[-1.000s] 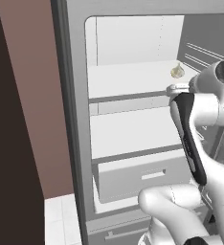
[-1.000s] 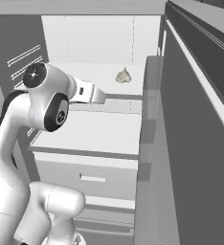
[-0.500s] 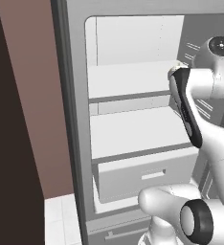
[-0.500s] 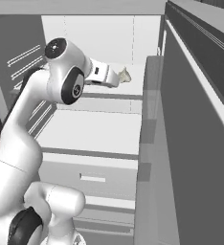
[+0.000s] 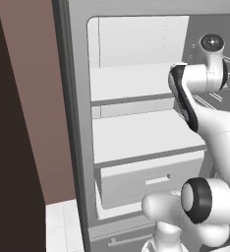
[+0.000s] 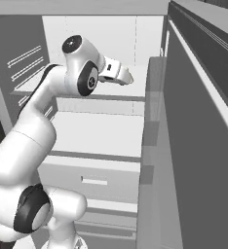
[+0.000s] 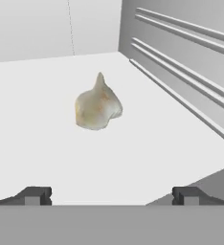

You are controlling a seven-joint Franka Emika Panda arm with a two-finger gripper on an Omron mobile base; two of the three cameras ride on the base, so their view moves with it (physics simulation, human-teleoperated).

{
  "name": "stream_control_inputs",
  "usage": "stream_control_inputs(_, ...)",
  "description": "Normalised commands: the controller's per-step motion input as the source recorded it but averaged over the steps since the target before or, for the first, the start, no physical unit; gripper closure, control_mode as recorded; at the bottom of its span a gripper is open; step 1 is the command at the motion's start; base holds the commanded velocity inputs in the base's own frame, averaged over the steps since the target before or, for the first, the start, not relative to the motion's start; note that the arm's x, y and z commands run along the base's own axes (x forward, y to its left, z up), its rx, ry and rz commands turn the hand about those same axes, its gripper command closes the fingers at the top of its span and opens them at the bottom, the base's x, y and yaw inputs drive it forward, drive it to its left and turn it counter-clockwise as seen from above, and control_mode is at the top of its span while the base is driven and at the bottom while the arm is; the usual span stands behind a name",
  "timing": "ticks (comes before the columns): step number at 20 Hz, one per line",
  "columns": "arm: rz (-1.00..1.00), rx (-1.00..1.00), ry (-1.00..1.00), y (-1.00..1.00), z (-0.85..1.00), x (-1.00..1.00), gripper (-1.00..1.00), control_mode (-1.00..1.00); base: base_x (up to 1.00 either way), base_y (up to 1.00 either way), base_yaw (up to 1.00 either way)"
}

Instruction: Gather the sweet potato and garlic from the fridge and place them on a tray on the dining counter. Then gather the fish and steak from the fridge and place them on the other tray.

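**Garlic grasp pending**

Garlic [image 7: 98,104] sits alone on upper fridge [image 5: 77,123] shelf, far right, near ribbed wall. Gripper [image 7: 111,195] hovers short of it, fingers fully spread, empty. Probably light, firm, papery; pinch the fat bulb sides, not the pointed tip.

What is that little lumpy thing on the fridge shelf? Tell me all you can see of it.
It looks like a garlic bulb: pale cream with faint tan and orange blotches, rounded at the base and tapering to a pointed tip that stands upward. It sits alone on the white fridge shelf, near the ribbed side wall. Nothing else touches it; the open gripper is short of it.
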Motion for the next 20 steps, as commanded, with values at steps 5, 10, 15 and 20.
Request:
stream_control_inputs(5,0.0,0.02,0.0,-0.08,-0.09,0.5,-1.0,-1.0,0.0,0.0,0.0)
stream_control_inputs(10,0.0,0.03,0.0,-0.11,-0.04,0.42,-1.0,-1.0,0.0,0.0,0.0)
stream_control_inputs(15,0.0,0.02,0.0,-0.08,-0.06,0.44,-1.0,-1.0,0.0,0.0,0.0)
stream_control_inputs(20,0.0,0.0,0.0,0.0,-0.13,0.32,-1.0,-1.0,0.0,0.0,0.0)
